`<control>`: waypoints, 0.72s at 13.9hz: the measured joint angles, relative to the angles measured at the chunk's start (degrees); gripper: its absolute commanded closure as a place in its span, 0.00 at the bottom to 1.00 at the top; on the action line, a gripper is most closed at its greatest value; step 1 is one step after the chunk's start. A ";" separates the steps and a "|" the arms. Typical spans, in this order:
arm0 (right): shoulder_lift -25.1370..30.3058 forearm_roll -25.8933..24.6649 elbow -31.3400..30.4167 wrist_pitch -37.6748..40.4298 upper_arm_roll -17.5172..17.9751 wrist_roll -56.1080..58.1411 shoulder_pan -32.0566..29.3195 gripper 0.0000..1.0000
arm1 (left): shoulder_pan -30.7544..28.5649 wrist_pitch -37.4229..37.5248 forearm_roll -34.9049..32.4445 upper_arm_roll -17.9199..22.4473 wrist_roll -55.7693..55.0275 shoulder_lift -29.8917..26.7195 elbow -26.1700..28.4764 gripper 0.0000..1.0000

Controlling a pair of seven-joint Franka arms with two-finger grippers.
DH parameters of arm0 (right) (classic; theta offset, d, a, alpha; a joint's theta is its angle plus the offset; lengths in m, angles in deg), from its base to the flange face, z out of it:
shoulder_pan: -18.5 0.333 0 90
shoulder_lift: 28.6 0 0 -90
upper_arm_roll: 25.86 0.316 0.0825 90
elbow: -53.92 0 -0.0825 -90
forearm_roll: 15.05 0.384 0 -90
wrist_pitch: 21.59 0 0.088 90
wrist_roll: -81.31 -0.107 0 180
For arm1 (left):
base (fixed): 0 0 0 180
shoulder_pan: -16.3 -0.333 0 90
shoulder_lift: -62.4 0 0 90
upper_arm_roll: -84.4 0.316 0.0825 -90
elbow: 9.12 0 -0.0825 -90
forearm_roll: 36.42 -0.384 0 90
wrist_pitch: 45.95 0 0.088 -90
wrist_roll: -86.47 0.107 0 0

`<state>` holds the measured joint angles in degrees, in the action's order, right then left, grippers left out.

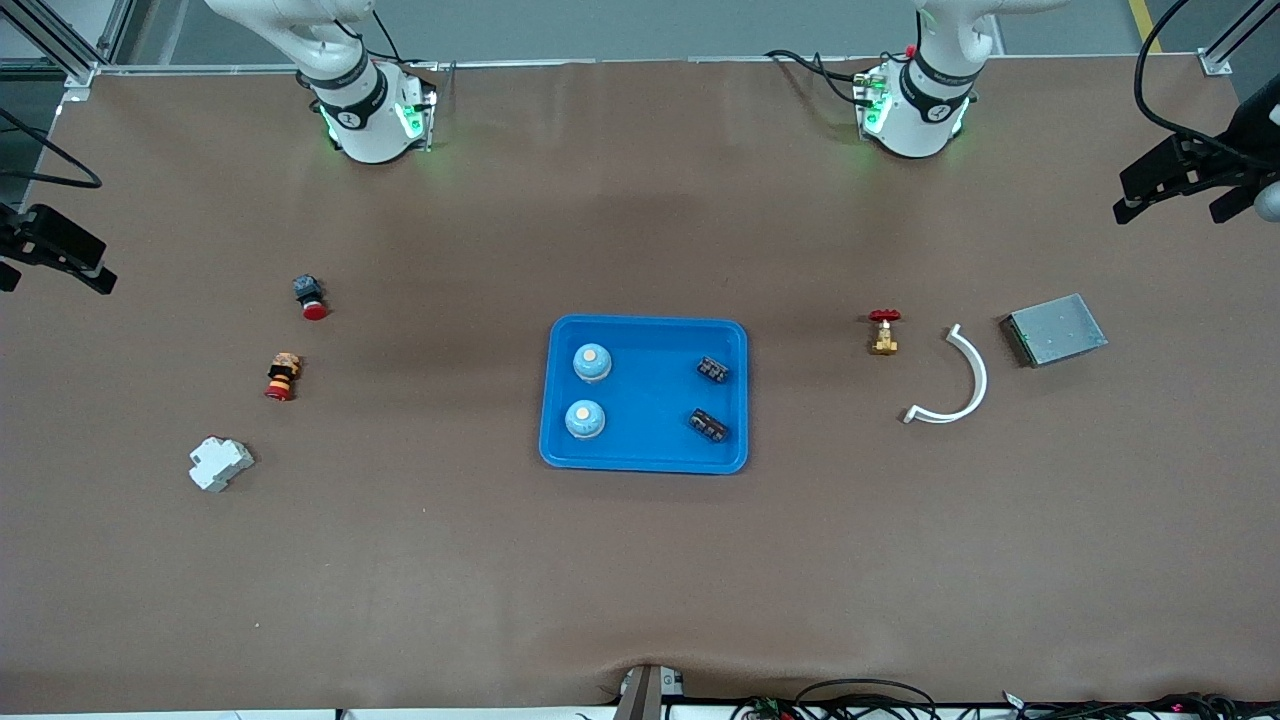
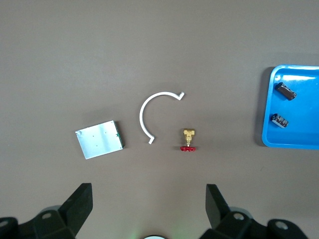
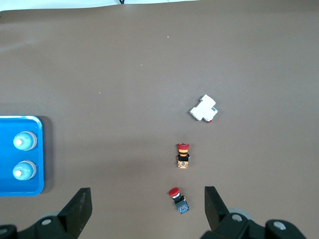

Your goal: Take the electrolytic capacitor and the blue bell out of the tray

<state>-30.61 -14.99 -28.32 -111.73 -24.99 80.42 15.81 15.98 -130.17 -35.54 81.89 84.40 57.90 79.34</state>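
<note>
The wide brown table [image 1: 640, 560] carries the bright blue shallow rectangular plastic tray [image 1: 645, 331] at its middle, within reach of both arms. In it stand two pale blue dome-shaped bells [image 1: 592, 363] toward the right arm's end and lie two dark cylindrical electrolytic capacitors [image 1: 712, 370] toward the left arm's end, sorted so each arm likely takes its own kind. The left hand [image 2: 149, 201] hangs released over a grey metal box [image 2: 99, 139], a white plastic arc [image 2: 149, 109] and a small brass valve with a red handle [image 2: 188, 140]. The right hand [image 3: 148, 204] waits released over two red-capped push buttons [image 3: 184, 156] and a white plastic block [image 3: 204, 108]. Nothing is removed yet.
</note>
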 measured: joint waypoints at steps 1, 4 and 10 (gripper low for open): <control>0.00 0.00 0.00 0.00 0.00 0.01 0.00 0.00 | 0.00 0.00 0.00 0.00 0.00 0.00 0.00 0.00; 0.00 0.09 0.00 0.00 0.00 0.03 0.00 0.00 | 0.00 0.02 0.00 0.00 0.00 0.00 -0.01 0.00; 0.00 0.24 0.00 -0.01 0.00 0.05 0.00 0.00 | 0.00 0.54 0.00 0.00 0.03 0.54 0.46 0.00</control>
<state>-30.61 -14.76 -28.32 -111.74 -24.99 80.47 15.81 15.98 -129.63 -35.54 81.88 84.43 58.45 79.79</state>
